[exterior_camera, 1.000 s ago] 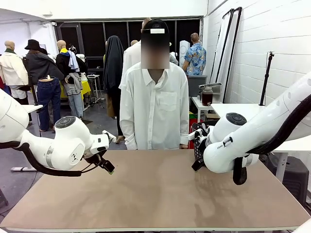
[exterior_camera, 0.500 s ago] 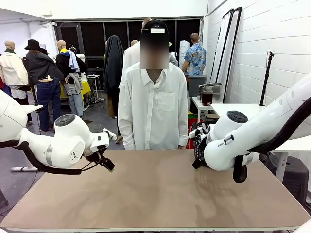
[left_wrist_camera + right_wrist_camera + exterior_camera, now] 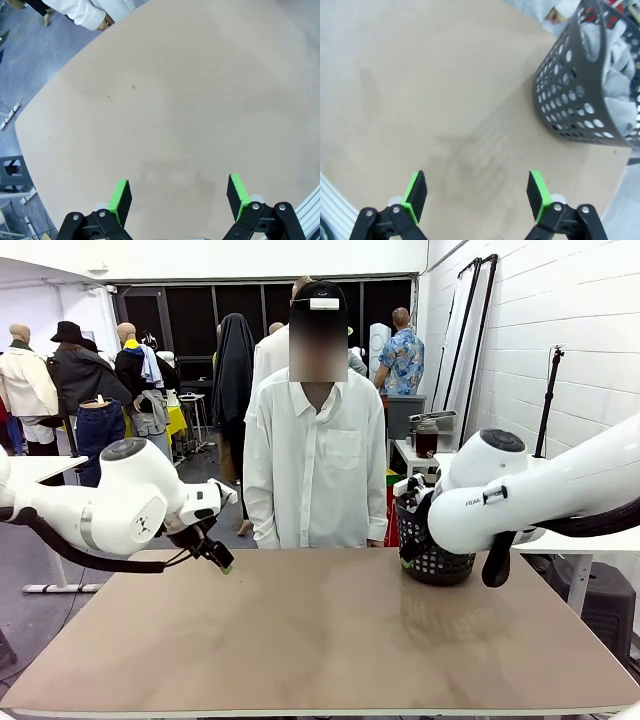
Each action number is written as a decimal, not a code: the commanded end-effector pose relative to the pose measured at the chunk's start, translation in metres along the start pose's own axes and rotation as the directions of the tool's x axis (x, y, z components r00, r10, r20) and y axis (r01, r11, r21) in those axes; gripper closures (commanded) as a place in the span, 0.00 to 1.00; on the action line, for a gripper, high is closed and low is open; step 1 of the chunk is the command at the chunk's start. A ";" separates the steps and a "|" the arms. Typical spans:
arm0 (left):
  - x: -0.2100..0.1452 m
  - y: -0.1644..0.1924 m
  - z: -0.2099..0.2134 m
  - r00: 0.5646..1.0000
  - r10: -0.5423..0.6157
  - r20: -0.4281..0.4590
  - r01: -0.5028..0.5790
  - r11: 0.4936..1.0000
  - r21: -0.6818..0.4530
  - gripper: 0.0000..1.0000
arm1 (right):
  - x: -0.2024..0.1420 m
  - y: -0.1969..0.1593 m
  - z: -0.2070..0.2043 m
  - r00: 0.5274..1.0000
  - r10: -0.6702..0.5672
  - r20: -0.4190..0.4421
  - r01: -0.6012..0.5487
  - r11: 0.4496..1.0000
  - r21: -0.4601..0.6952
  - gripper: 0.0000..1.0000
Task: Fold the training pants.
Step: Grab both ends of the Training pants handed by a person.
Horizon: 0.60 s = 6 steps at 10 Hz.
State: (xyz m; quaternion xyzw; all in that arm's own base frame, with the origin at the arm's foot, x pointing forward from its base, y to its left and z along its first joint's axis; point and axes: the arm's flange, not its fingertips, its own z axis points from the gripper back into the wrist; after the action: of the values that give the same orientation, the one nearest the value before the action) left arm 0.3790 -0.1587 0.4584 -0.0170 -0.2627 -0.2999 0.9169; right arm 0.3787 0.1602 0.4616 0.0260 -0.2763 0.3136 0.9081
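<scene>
Starting with the front view, the black basket [image 3: 440, 565] stands on the table [image 3: 320, 640] at its far right, close under the right arm. The left gripper [image 3: 222, 562] hangs well to the basket's left.

In the left wrist view, the left gripper [image 3: 178, 197] is spread wide and empty, far from the basket.

In the right wrist view, the right gripper [image 3: 477, 197] is also spread and empty, near the basket, where the training pants [image 3: 617, 60] lie bunched inside. It would be best to reach over the rim, pinch a high fold and lift straight up, so the basket stays put.
</scene>
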 end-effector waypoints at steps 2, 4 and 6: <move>0.013 -0.013 0.048 1.000 0.023 0.011 -0.023 1.000 -0.008 0.00 | 0.006 0.003 0.049 0.998 0.054 0.040 -0.056 0.997 0.048 0.00; 0.018 -0.021 0.073 1.000 0.012 0.019 -0.012 1.000 0.013 0.00 | 0.009 0.007 0.076 0.996 0.073 0.055 -0.076 0.996 0.039 0.00; 0.023 -0.024 0.093 1.000 0.005 0.030 -0.006 0.999 0.048 0.00 | 0.013 0.008 0.095 0.992 0.087 0.087 -0.090 0.996 0.025 0.00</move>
State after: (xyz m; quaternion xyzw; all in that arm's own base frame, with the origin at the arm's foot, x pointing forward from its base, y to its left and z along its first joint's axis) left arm 0.3406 -0.1719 0.5422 -0.0114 -0.2840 -0.3066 0.9084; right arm 0.3364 0.1570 0.5447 0.0295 -0.3125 0.3440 0.8849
